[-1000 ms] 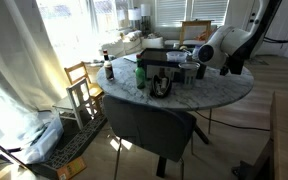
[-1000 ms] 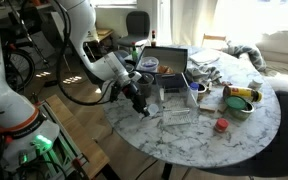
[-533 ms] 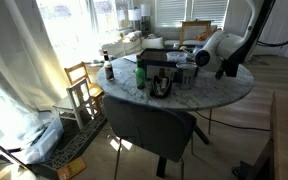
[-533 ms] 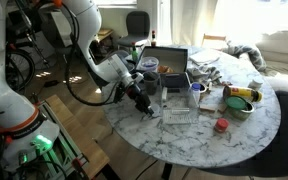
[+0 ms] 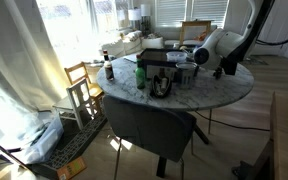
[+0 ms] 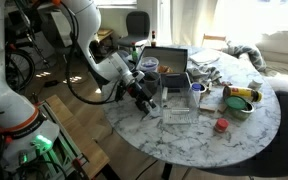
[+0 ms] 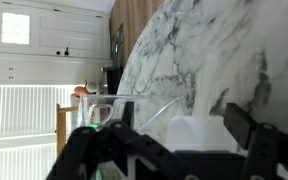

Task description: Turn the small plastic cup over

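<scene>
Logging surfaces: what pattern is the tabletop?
The tabletop is white marble with grey veins; clearest in wrist view.

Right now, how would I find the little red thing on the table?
Find the round marble table. Near its edge, next to the green-and-yellow bowl, lies a small round red thing. Nothing else nearby is all red.

Round marble table (image 6: pixel 196 142), clear container (image 6: pixel 179 106), red lid (image 6: pixel 221 125), bowl (image 6: pixel 240 101)
</scene>
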`<act>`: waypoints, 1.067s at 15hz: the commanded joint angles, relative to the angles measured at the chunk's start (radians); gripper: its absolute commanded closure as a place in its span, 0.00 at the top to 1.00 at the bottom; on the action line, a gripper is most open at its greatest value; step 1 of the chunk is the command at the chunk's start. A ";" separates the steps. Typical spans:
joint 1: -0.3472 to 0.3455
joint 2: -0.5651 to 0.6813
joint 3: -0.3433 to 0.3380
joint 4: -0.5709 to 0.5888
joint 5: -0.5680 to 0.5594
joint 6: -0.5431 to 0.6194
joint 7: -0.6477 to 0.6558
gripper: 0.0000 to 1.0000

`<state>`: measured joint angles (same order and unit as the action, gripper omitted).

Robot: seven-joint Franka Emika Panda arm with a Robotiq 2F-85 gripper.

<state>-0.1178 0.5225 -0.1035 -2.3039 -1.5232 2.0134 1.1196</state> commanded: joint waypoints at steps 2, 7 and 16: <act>-0.027 -0.068 0.022 -0.065 -0.020 0.066 0.010 1.00; -0.036 -0.199 0.019 -0.179 -0.040 0.198 0.063 1.00; -0.141 -0.622 -0.112 -0.418 0.051 0.382 0.084 1.00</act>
<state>-0.2031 0.0803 -0.1560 -2.6245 -1.5138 2.3103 1.2512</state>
